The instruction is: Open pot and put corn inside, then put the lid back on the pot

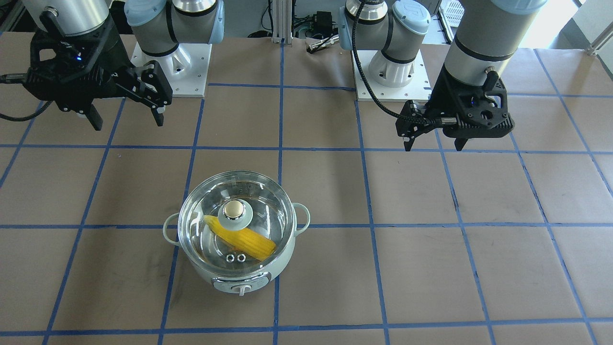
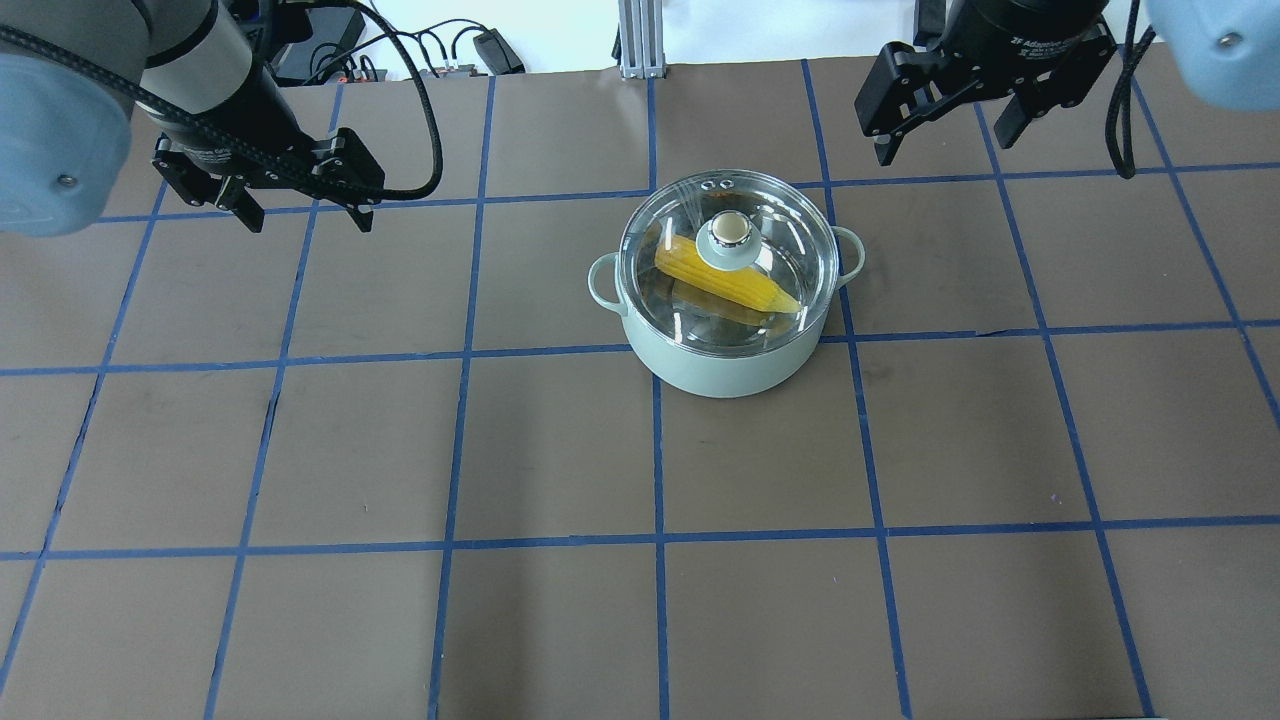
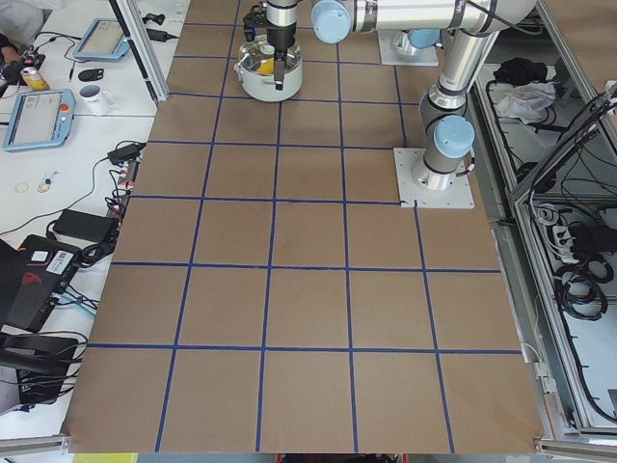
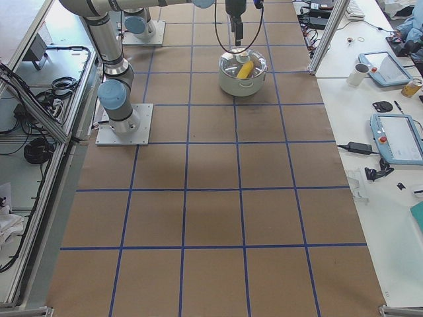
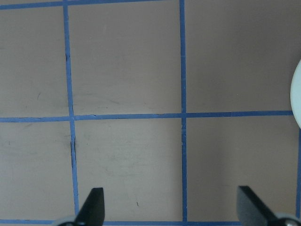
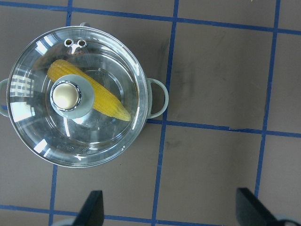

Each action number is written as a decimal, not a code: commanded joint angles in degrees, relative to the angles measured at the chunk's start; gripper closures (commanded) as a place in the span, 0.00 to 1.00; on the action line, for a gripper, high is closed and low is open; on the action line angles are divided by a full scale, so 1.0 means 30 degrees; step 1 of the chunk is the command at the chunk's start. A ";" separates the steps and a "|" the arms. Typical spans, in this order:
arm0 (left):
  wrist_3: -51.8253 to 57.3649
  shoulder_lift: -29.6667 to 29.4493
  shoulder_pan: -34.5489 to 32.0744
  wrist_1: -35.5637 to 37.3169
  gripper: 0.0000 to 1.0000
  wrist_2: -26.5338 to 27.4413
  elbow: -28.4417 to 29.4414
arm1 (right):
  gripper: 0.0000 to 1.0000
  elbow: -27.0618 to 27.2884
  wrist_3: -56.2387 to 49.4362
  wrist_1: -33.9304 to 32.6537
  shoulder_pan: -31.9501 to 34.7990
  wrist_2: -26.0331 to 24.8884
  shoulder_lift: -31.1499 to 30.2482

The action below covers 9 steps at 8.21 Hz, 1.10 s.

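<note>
One pot (image 1: 239, 281) stands on the table (image 1: 479, 268) in the front-facing view. Its lid (image 1: 268, 211) sits on the rim, and one corn (image 1: 251, 243) lies inside, seen through the glass. The knob (image 1: 233, 209) hides part of the cob's pointed end. Two vent holes (image 1: 235, 258) sit near the rim, and two handles (image 1: 308, 218) stick out at the sides. Both arms are cut off by the top edge. The right gripper (image 1: 128, 122) and the left gripper (image 1: 434, 146) hang above the table, well apart from the pot. Each has its jaws spread with nothing between them.

Overhead, the lid is again on the pot with the corn lying diagonally beneath it. The pot's far rim is in view. Both grippers are spread and empty, and their arms run out of frame.

From the left end, the pot is small and far off. The left gripper hangs in front of it and hides part of it, so the corn is only a yellow glimpse.

From the right end, pot, lid and corn all show, with the right gripper cut off at the top edge.

The left wrist view has two fingertips far apart over bare table. A pale curved sliver at the right edge is too cropped to name.

The right wrist view has the whole lid, corn, knob and both vent holes. One handle is cut off at the frame's left. Two fingertips stand wide apart at the bottom, clear of the pot.
</note>
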 commanded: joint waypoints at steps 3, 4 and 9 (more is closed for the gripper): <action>-0.0035 0.0078 -0.0009 -0.0152 0.00 0.0034 -0.0136 | 0.00 0.0000 0.0011 0.0011 0.0000 -0.0014 0.0000; -0.0034 0.0107 -0.0009 -0.0152 0.00 0.0005 -0.0107 | 0.00 0.0000 -0.0018 0.0011 0.0000 -0.0014 0.0000; -0.0034 0.0224 -0.0038 -0.0181 0.00 0.0004 -0.0106 | 0.00 0.0029 -0.0311 -0.0019 -0.0087 -0.0043 0.0029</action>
